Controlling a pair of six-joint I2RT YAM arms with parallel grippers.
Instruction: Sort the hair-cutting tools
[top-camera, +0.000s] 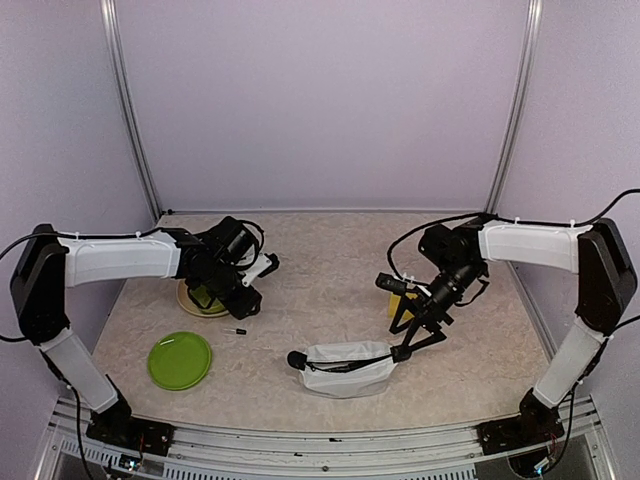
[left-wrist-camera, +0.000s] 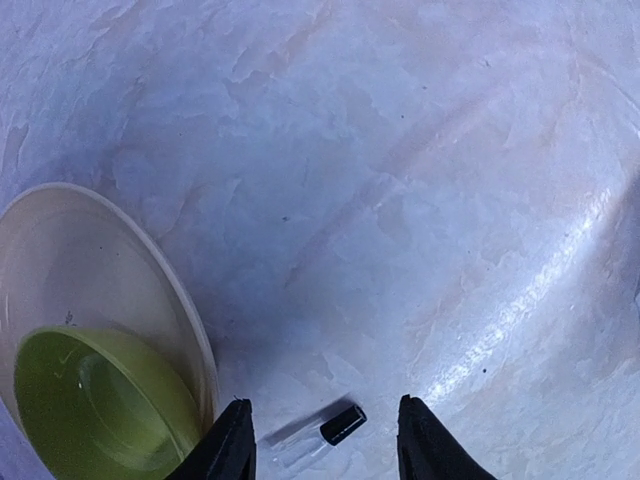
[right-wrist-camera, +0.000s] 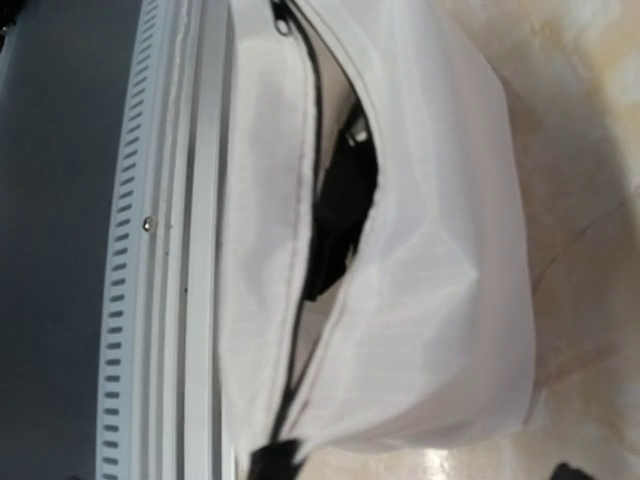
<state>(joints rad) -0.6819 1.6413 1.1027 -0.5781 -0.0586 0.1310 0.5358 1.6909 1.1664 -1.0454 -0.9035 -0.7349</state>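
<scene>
A tiny pin (left-wrist-camera: 343, 425), a clear tube with a black cap, lies on the table between the fingers of my left gripper (left-wrist-camera: 328, 445), which is open and low over it. The top view shows the pin (top-camera: 240, 330) just in front of the left gripper (top-camera: 243, 300). The white zip pouch (top-camera: 348, 368) lies at front centre. Its zip gapes in the right wrist view, where the pouch (right-wrist-camera: 450, 250) holds something dark (right-wrist-camera: 345, 200) that I cannot identify. My right gripper (top-camera: 418, 335) hangs open at the pouch's right end, holding nothing.
A green bowl (left-wrist-camera: 90, 400) sits on a cream plate (left-wrist-camera: 110, 270) just left of the left fingers. A green plate (top-camera: 180, 360) lies at front left. The table's metal front rail (right-wrist-camera: 170, 250) runs alongside the pouch. A small yellow thing (top-camera: 393, 303) shows by the right gripper.
</scene>
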